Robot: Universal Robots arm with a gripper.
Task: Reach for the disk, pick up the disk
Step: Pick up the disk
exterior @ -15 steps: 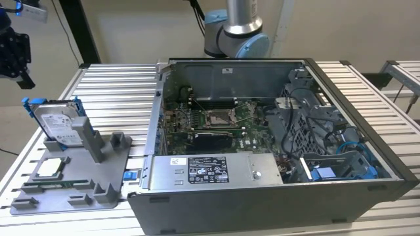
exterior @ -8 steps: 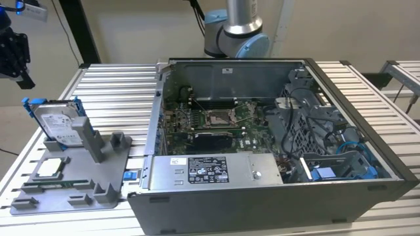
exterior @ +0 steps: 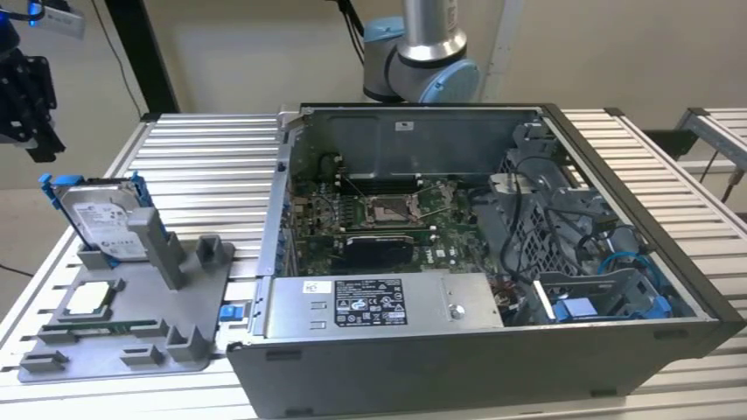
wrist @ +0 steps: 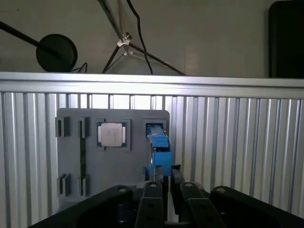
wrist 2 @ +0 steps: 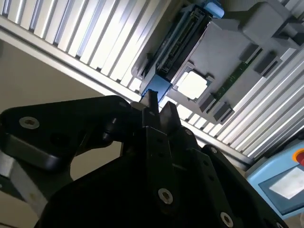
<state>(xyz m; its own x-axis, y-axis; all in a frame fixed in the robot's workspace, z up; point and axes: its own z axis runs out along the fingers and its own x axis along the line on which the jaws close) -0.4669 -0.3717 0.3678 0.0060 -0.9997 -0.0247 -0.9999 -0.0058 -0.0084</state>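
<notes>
Claw [exterior: 41,149], black, hangs high at the exterior view's far left edge, above the corner of the ribbed aluminium surface [exterior: 198,149] and well apart from everything on it. In the first wrist view the claw [wrist: 165,178] shows its tips pressed together with nothing pinched between them; same reading in the second wrist view, claw [wrist 2: 159,102] empty. Flat rectangular silver-grey disk [exterior: 103,219], white label with black print, bright blue plastic rails, untouched. It stands upright on edge in a slot at the far end of a grey plastic holder tray [exterior: 192,306], with a tall grey post [exterior: 157,245] of that tray just beside it on the exterior view's right. In the first wrist view the disk [wrist: 159,149] is seen edge-on, a thin blue strip lined up just past the claw tips. In the second wrist view the disk [wrist 2: 180,42] shows its dark connector edge, one blue corner close to the tips, a gap between them. Small square silver chip [exterior: 91,300] lies flat in the tray, nearer than the disk; it also shows in both wrist views [wrist: 111,134] [wrist 2: 192,84]. Thin green memory stick [exterior: 105,329] lies in the tray beyond the chip from the disk. Open dark grey metal computer case [exterior: 467,376] sits on the surface to the exterior view's right of the tray, just beside it. Silver-and-blue arm joint [exterior: 422,66] rises behind the case.
</notes>
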